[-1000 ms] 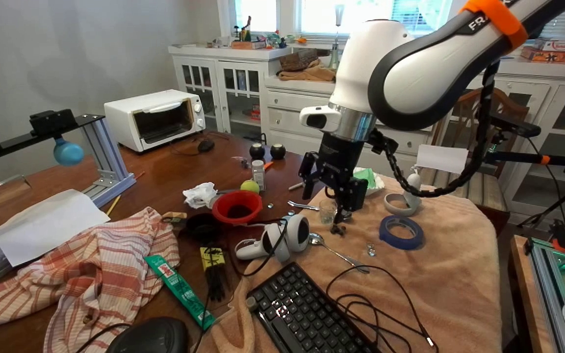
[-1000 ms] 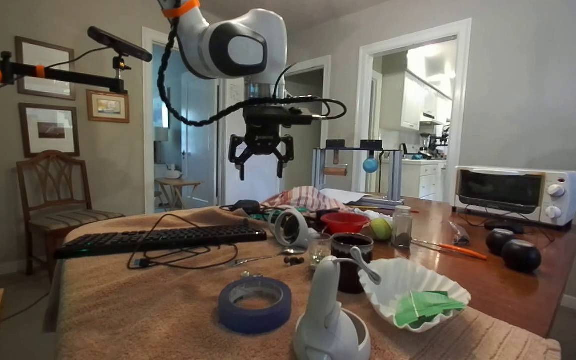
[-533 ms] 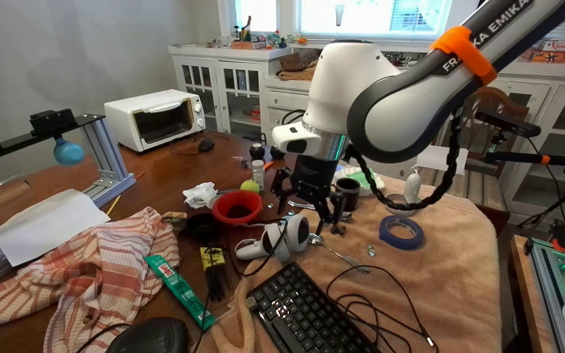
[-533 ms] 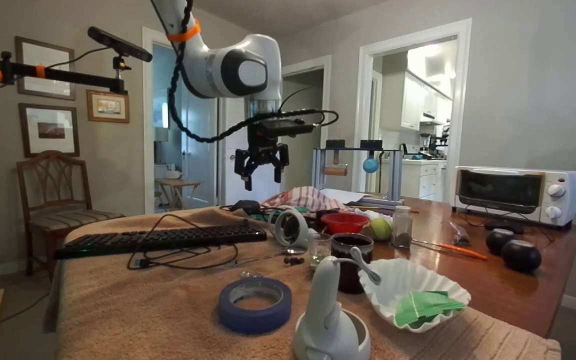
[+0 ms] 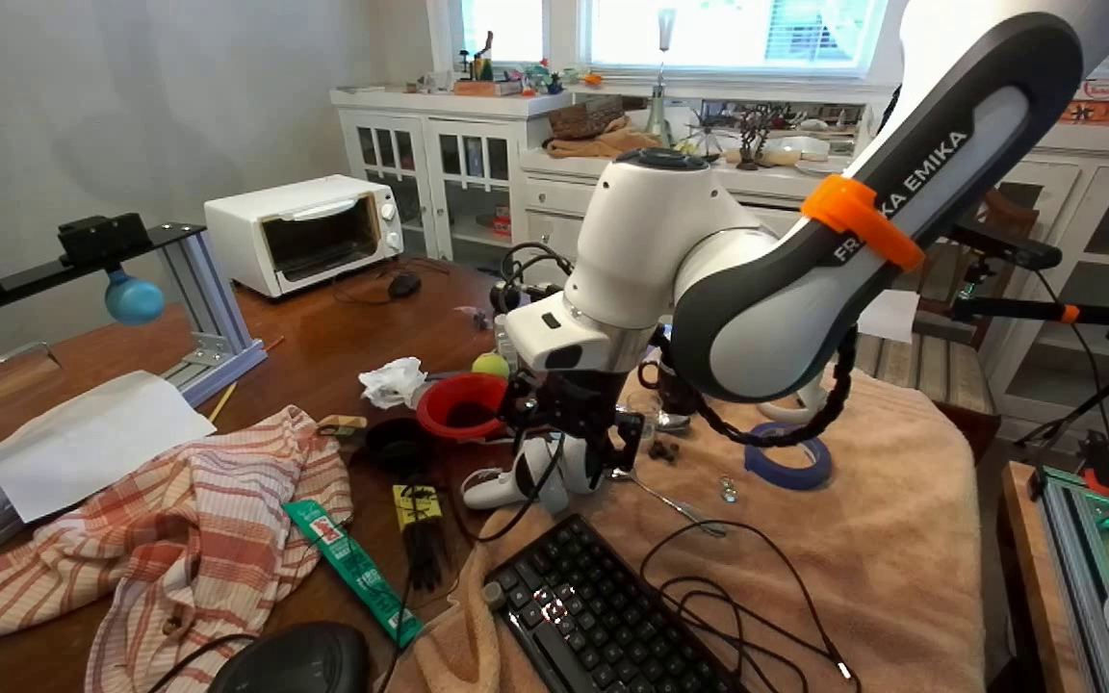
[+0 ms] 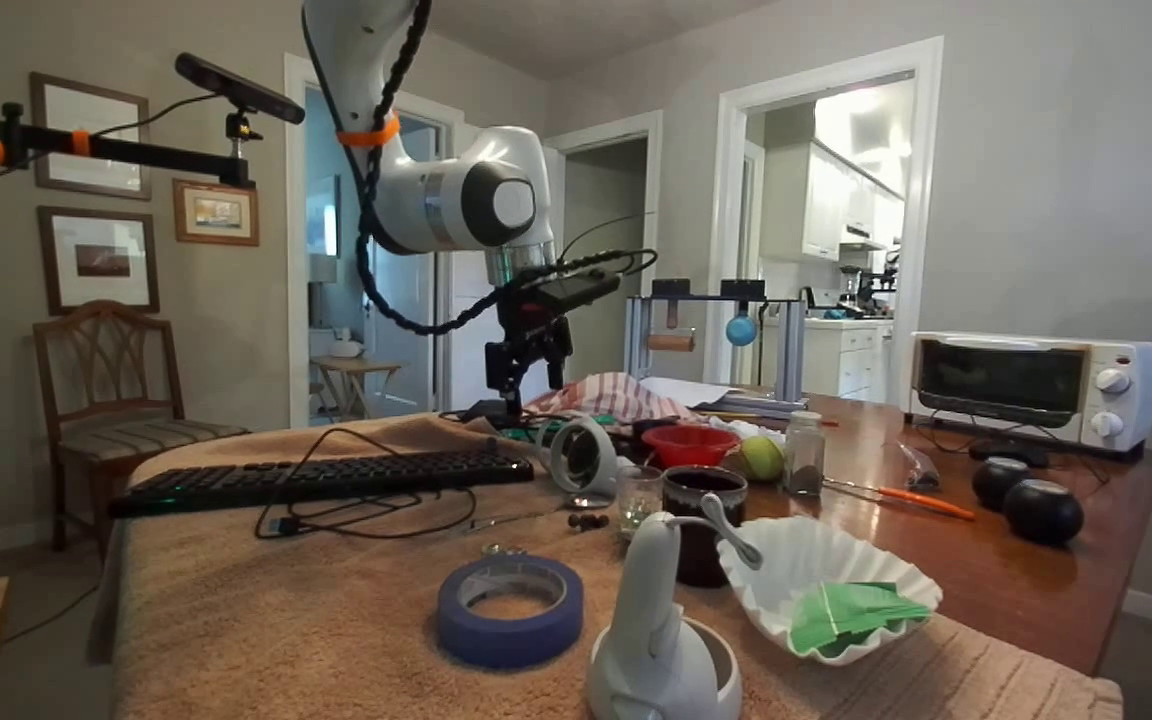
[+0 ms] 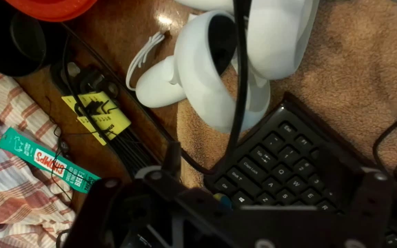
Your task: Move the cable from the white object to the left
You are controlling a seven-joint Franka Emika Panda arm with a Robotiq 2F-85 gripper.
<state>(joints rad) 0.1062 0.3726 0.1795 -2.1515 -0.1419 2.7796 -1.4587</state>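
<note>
Cable point(image 7: 242, 75) passes over the white gadget point(image 7: 198, 79), bends at the gadget's keyboard end and doubles back beside its handle toward the bowl point(image 5: 434, 414); whether it touches the gadget cannot be told. The gripper point(image 6: 534, 395) hangs over the table point(image 5: 314, 361), hiding part of the gadget in an exterior view. Its fingers point(image 7: 173, 158) are spread wide, with cable and keyboard point(image 5: 603, 606) showing between them in the wrist view.

The edge of the towel point(image 5: 901, 539) runs beneath the gadget, handle on the wood side, ring on the towel side. Between the gadget and the yellow holder point(image 7: 117, 122) is a narrow strip of wood, and the cable runs along it. Opposite the handle, the towel spreads broadly away from the gadget.

The keyboard's corner sits just beside the gadget, a coiled lead point(image 7: 376, 146) farther off. One end of a spoon point(image 5: 675, 503) lies near the gadget, as does a glass point(image 6: 636, 490), with a mug point(image 6: 704, 555) past that; tape point(image 6: 510, 635) is well apart. Past the holder from the gadget come packet point(image 7: 22, 151) and cloth point(image 5: 227, 500). The ball point(image 5: 490, 365) sits beyond the bowl, the oven point(image 5: 295, 231) well apart.
</note>
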